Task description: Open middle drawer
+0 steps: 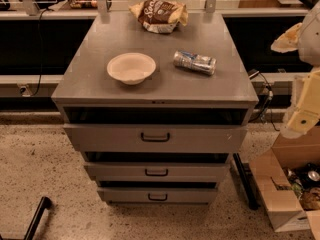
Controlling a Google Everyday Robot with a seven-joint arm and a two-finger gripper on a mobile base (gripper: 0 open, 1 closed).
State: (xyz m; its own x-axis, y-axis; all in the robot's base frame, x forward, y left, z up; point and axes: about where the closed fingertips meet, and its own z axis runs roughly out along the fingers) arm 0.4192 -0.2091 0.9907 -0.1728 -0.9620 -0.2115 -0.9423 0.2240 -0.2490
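The grey metal cabinet (150, 91) stands in the middle of the camera view with three drawers stacked in its front. The middle drawer (190, 173) is the mid-sized front, with a small dark loop handle (156, 172). It sits between the tallest top drawer (200, 139) and the smallest bottom drawer (190, 196). All three fronts look pushed in. My gripper (301, 118) is at the right edge on the white and yellowish arm, higher than the cabinet top. It is well to the right of the cabinet and touches nothing.
On the cabinet top lie a white bowl (131, 67), a tipped can (195, 62) and a chip bag (159, 15). An open cardboard box (280, 194) with clutter stands on the floor at right, beside a black bar (245, 181). A black leg (37, 216) is at bottom left.
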